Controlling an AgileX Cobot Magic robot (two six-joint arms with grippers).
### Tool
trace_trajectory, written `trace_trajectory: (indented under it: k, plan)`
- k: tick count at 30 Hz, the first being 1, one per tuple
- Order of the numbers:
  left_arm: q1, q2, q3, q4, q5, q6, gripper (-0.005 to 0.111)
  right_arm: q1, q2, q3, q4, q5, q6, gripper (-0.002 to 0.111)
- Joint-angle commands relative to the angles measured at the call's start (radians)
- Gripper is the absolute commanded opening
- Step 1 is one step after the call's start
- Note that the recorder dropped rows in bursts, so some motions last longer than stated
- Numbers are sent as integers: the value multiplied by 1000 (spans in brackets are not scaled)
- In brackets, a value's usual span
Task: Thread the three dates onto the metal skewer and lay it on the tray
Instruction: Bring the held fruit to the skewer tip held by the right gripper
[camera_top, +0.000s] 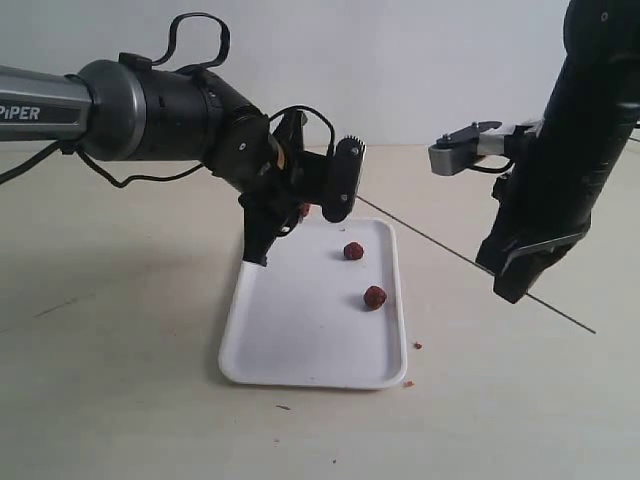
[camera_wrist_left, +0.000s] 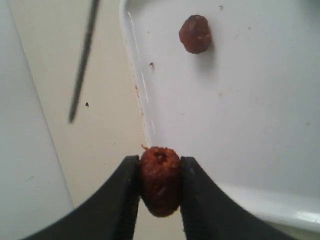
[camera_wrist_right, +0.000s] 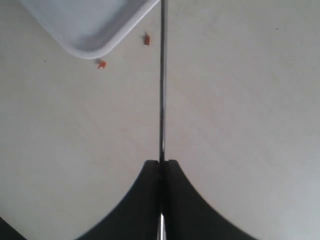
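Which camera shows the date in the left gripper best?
The left wrist view: the date sits close up, clamped in the left gripper. The exterior view shows only a reddish sliver behind that gripper; the right wrist view, none.

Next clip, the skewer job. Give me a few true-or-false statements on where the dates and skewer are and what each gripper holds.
1. The left gripper pinches a date. True.
2. All three dates lie on the tray. False: only two dates lie there; the third is in the left gripper.
3. The right gripper is shut on the metal skewer. True.
4. The skewer rests on the tray. False: the right gripper holds it in the air.
5. A date is already threaded. False: the skewer's visible length is bare.
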Motion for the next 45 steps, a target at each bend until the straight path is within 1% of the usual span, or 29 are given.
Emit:
trace_trajectory:
  k: [1,18,26,34,45]
  plan:
    - [3,-12,-3,-4,-10,-11,29,-1,1,31,18,-3,-86,0]
    - [1,-12,-3,-9,-12,-13,29,-1,6,45,18,-3,-97,0]
    - [-11,-16,-3,-9,-12,-13,29,-1,68,40,8,-3,-97,0]
    - [-17,-16,-3,-22,-12,-15,29,-1,70,35,8,-3,-99,0]
    - [-17,-16,-3,-55,28,-15,29,-1,70,35,8,-3,-99,0]
